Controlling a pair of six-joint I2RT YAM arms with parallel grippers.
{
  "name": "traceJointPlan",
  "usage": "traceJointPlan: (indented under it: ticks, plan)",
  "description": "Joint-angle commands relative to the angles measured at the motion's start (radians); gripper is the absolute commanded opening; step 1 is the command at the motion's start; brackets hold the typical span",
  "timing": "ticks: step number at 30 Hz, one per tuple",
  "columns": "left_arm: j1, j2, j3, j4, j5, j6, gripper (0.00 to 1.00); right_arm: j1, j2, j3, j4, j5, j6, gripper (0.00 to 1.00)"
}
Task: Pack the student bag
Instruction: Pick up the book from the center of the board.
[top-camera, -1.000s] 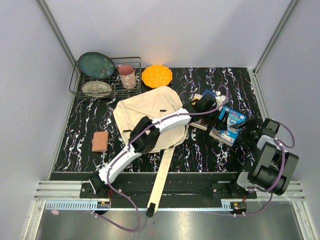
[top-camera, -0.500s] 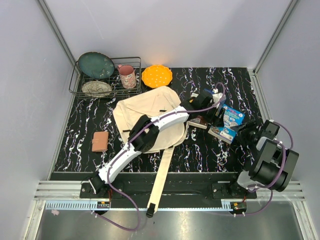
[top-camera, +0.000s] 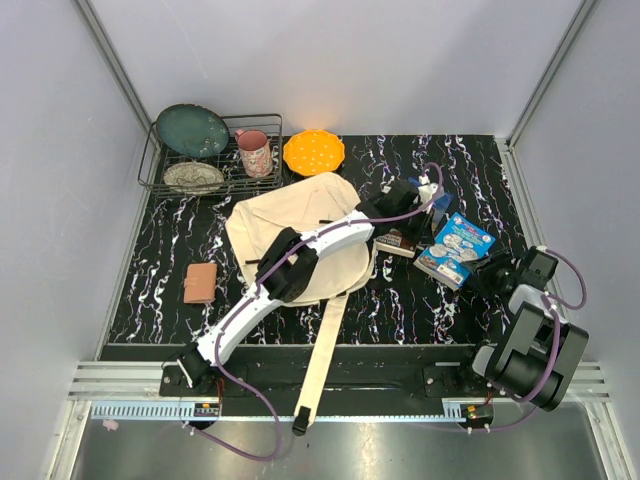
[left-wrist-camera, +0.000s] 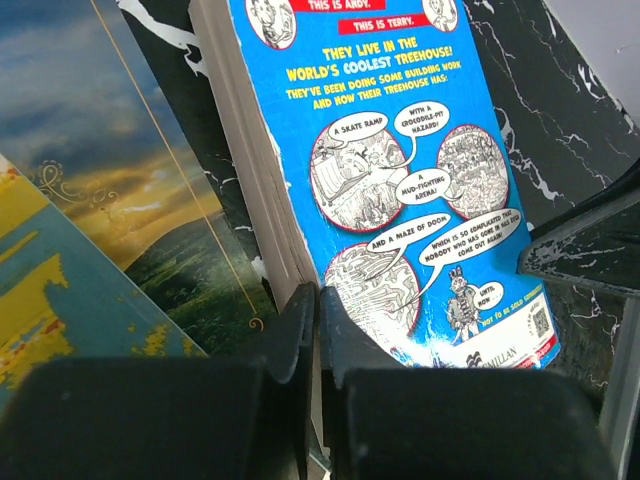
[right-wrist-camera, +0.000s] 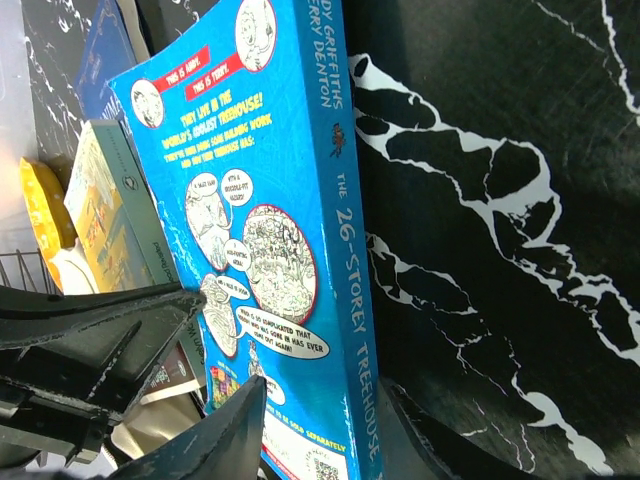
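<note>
Student bag (top-camera: 288, 205): cream canvas, flat at the middle of the black marbled surface (top-camera: 160, 260), one long strap (top-camera: 322, 350) trailing over the near edge; the left arm reaches across it.
Left gripper (left-wrist-camera: 318, 305): jaws pressed together at the corner of the blue book (top-camera: 456, 246), nothing seen between them.
Right gripper (right-wrist-camera: 326, 392): fingers apart on either side of the same book's near end; whether they clamp it cannot be told.
Brown wallet (top-camera: 201, 283): left of the bag.
Wire rack (top-camera: 150, 170), pink mug (top-camera: 255, 152), orange dish (top-camera: 313, 152): far edge.
</note>
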Motion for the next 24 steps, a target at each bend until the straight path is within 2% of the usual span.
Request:
traceJointPlan:
  ticks: [1,3,7,14,18,21,24]
  plan:
    - [-0.09,0.005,-0.064,0.005,0.198,-0.067,0.0,0.023,-0.047,0.042,0.06,-0.1,0.026,0.54]
    - [-0.089,-0.007,-0.084,0.014,0.181,-0.071,0.34,0.023,-0.049,0.05,0.045,-0.089,0.018,0.56]
    - [-0.086,-0.003,-0.081,0.007,0.178,-0.083,0.62,0.023,-0.04,0.055,0.04,-0.072,0.013,0.56]
    - [-0.084,0.025,-0.087,-0.049,0.178,-0.087,0.68,0.023,-0.076,0.059,-0.053,0.021,-0.014,0.59]
    - [-0.089,0.046,-0.081,0.018,0.311,-0.13,0.67,0.023,-0.075,0.059,-0.052,0.008,-0.014,0.59]
    - [-0.098,0.049,-0.078,0.077,0.397,-0.172,0.56,0.023,-0.073,0.055,-0.05,0.012,-0.016,0.59]
    - [-0.107,0.036,-0.081,0.111,0.431,-0.183,0.42,0.023,-0.075,0.05,-0.046,0.011,-0.016,0.59]
